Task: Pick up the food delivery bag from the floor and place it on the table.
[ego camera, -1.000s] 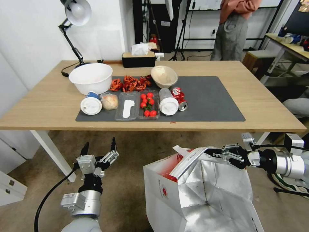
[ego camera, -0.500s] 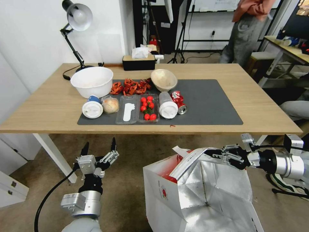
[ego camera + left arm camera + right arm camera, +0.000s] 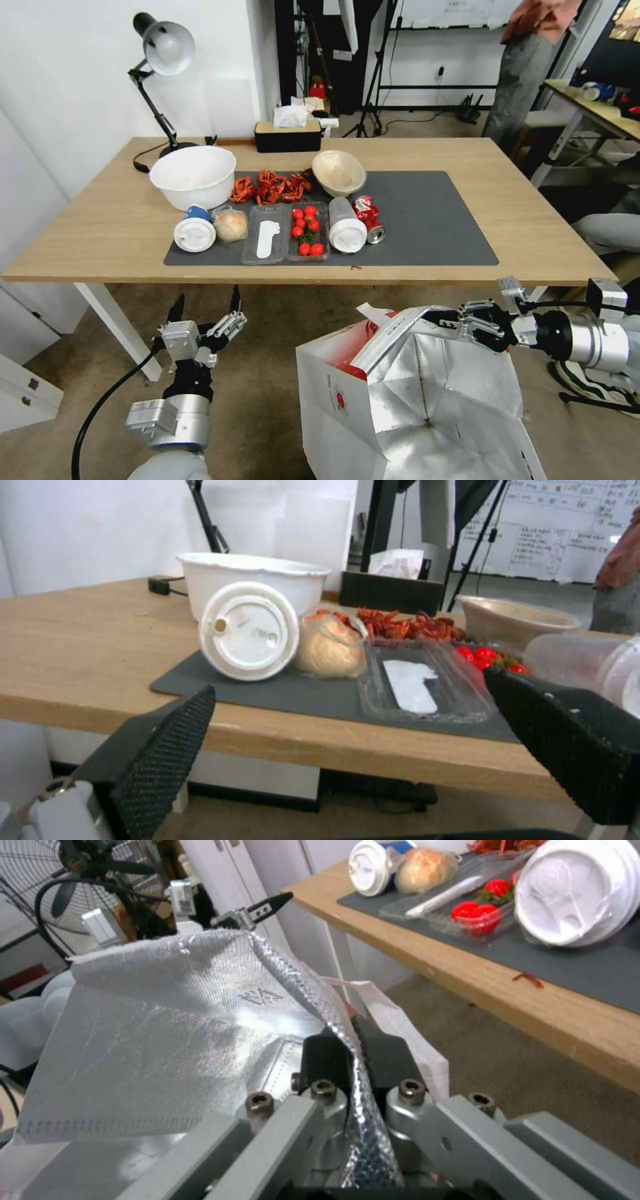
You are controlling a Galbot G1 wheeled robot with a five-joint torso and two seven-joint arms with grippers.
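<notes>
1. Right pincer (image 3: 445,315): we see it clamped on the foil rim of the food delivery bag (image 3: 413,400).
2. Bag: hangs below this pincer, short of the table (image 3: 533,220).
3. Left pincer (image 3: 204,303): spread wide, holding nothing.

Left arm: rose from the lower left of the head view, forearm upright, wrist pointing up toward the table edge.
Left gripper (image 3: 204,303): fingers (image 3: 163,740) spread wide, nothing between them.
Right arm: reached in from the right, forearm level.
Right gripper (image 3: 445,315): fingers (image 3: 325,1058) pinched on the food delivery bag (image 3: 373,407) at its foil rim.
</notes>
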